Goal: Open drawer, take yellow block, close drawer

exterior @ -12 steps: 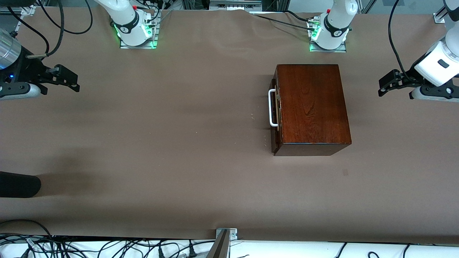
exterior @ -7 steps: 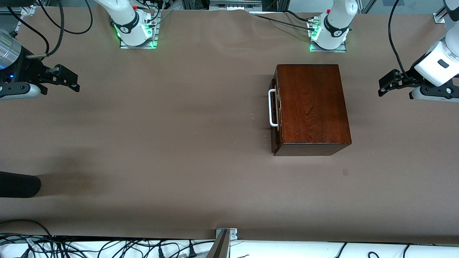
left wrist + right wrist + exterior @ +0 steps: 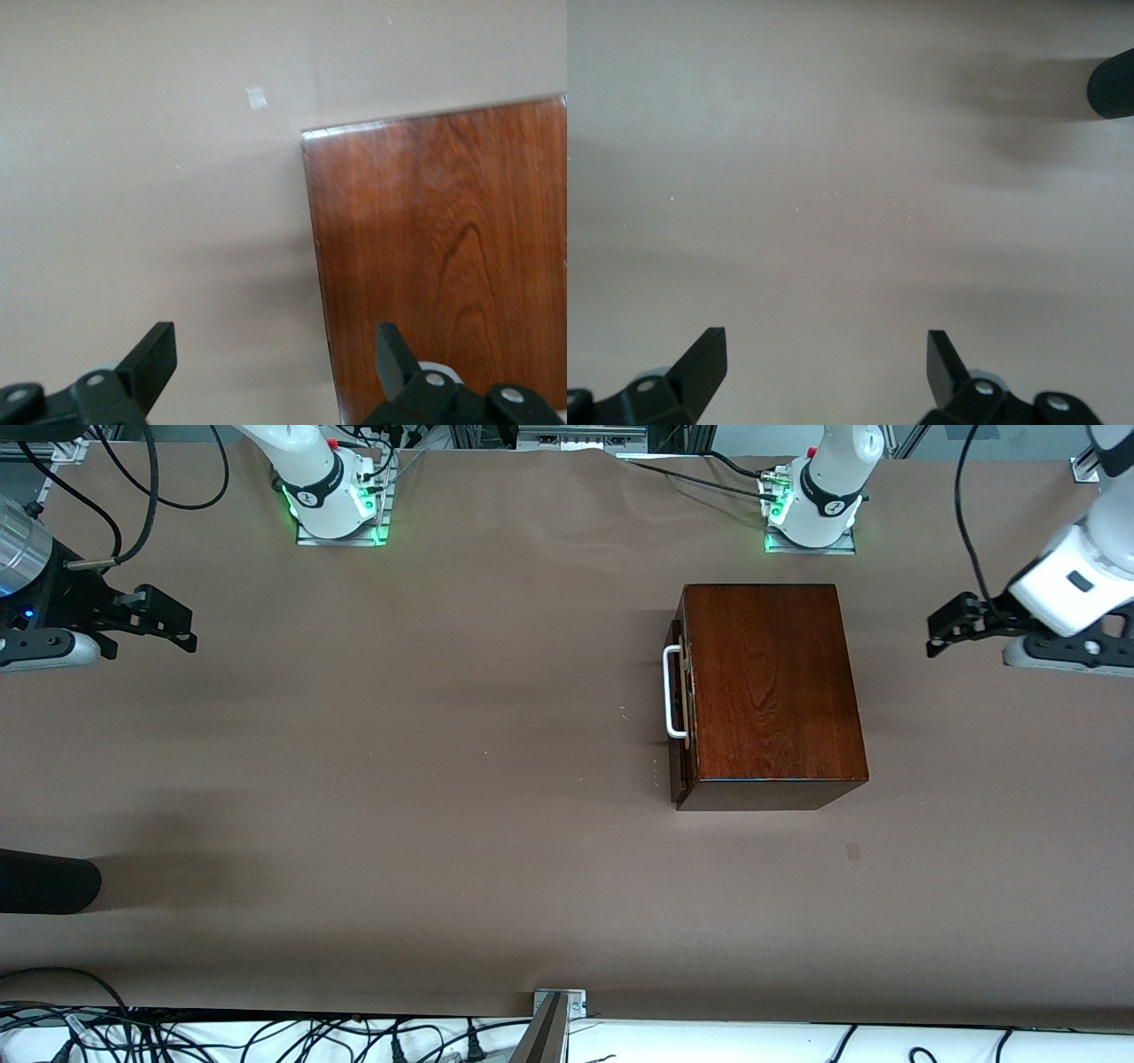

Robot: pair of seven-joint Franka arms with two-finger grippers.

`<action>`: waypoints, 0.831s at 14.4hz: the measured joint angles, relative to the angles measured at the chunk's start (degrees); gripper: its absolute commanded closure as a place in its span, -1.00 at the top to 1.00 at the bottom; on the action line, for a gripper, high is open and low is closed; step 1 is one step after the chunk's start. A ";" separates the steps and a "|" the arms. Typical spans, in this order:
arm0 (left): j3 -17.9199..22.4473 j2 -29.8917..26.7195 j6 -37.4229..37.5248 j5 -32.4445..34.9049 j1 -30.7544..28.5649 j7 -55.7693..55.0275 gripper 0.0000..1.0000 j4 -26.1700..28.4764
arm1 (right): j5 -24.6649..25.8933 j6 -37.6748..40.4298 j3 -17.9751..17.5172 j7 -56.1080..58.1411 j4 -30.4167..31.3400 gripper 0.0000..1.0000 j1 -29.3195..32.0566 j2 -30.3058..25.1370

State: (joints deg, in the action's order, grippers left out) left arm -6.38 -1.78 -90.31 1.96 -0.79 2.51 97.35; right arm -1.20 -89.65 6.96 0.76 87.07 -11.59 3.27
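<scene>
Front view, box: a dark reddish-brown glossy wooden box (image 3: 771, 691) sits on the brown paper-covered tabletop (image 3: 399, 797), toward the left arm's end.
Front view, drawer: the dark wood drawer front (image 3: 680, 708) with its white U-shaped bar handle (image 3: 671, 691) faces the right arm's end and lies nearly flush with the box.
Front view, yellow block: hidden from sight.
Front view, left hand (image 3: 941, 633): up over bare tabletop at the left arm's end, apart from the box.
Front view, right hand (image 3: 173, 624): up over bare tabletop at the right arm's end, well apart from the box.
Left wrist view: the left hand (image 3: 275, 354) has its fingers spread wide, one over the box top (image 3: 443, 257), one over the tabletop (image 3: 151, 177).
Right wrist view: the right hand (image 3: 826, 359) has its fingers spread wide over plain tabletop (image 3: 833, 177).
</scene>
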 measured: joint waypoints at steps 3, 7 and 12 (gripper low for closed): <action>-5.52 0.17 3.46 1.07 0.72 -0.67 1.00 -0.11 | 0.00 0.00 0.00 0.00 0.00 1.00 -0.01 0.00; -13.26 5.71 3.94 0.09 2.29 -3.62 1.00 -1.25 | 0.00 0.00 -0.01 0.00 0.00 1.00 -0.02 0.00; -16.27 23.54 2.07 0.06 11.37 -23.16 1.00 -14.23 | 0.00 0.00 -0.01 0.00 0.00 1.00 -0.02 0.00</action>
State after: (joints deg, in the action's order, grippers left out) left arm -22.65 21.76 -88.24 2.02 10.59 -20.65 83.12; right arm -1.19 -89.66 6.95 0.76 87.07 -11.61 3.27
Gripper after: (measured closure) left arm 0.000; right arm 0.000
